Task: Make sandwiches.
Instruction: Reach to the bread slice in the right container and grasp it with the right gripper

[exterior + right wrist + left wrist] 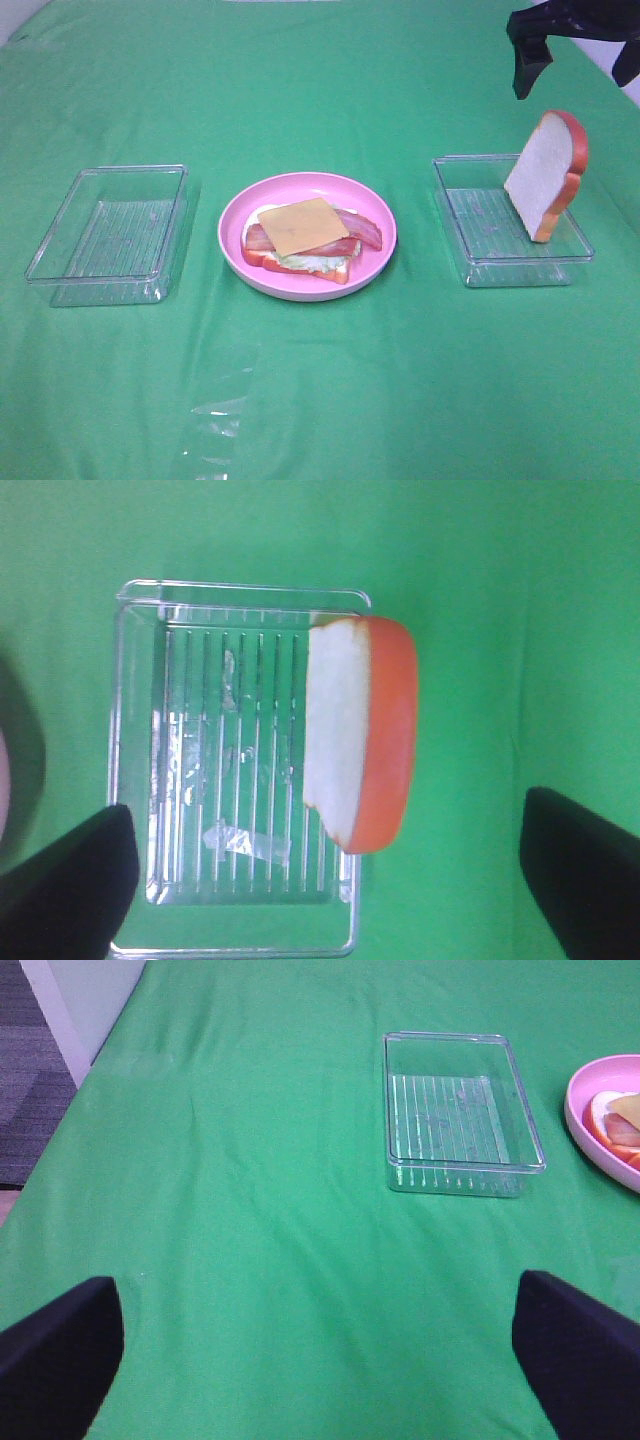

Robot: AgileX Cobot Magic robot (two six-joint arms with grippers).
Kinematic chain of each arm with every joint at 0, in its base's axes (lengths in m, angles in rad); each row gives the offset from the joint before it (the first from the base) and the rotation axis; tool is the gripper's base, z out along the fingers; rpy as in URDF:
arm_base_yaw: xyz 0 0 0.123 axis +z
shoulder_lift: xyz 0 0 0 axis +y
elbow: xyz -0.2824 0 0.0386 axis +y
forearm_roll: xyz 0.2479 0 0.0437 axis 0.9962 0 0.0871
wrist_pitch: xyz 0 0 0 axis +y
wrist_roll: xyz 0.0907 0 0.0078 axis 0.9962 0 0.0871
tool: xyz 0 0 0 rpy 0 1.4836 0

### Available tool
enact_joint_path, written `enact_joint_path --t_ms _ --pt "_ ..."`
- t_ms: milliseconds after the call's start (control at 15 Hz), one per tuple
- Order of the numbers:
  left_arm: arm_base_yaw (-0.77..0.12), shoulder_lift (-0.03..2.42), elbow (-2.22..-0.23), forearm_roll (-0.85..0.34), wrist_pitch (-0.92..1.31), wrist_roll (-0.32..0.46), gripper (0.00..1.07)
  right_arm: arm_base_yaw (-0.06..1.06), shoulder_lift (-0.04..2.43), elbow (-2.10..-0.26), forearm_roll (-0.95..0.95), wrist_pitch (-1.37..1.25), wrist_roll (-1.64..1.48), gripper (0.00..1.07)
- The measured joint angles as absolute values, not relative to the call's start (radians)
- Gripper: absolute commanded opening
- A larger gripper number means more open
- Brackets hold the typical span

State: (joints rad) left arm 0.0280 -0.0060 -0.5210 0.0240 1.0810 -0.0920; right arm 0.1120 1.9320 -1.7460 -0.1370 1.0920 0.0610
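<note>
- A half-built sandwich (308,243) is seen on the pink plate (236,212) at the middle of the green cloth (320,400): a cheese square (303,225) is laid over bacon strips (362,229), lettuce (312,262) and a bottom bread slice, which is largely covered.
- An empty clear tray (108,236) is set at the left, its contents apparently already used.
- The last bread slice (547,173) is propped upright against the right tray (470,215), crust outward, probably awaiting pickup as the top layer.
- The right gripper (573,45) is held above and behind it, jaws spread wide, nothing gripped; it is cut off by the frame edge.
- The left gripper (318,1345) is shown only as two parted black fingertips (60,1345) over bare cloth, empty.
</note>
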Motion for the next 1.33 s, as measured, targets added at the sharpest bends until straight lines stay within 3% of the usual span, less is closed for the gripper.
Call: enact_joint_path --t_ms 467,933,1067,1333 --pt "0.028 -0.006 -0.521 0.024 1.081 -0.092 1.0 0.095 1.947 -1.746 -0.135 1.035 0.061 0.99" --pt "0.028 -0.006 -0.521 0.024 1.081 -0.092 1.0 0.095 2.123 -1.746 -0.153 1.007 0.061 0.98" --pt "0.028 -0.006 -0.521 0.024 1.081 -0.092 1.0 0.095 2.137 -1.746 -0.154 0.996 0.061 0.85" --pt "0.028 -0.006 -0.521 0.024 1.081 -0.092 1.0 0.095 2.137 -1.746 -0.152 0.992 0.061 0.19"
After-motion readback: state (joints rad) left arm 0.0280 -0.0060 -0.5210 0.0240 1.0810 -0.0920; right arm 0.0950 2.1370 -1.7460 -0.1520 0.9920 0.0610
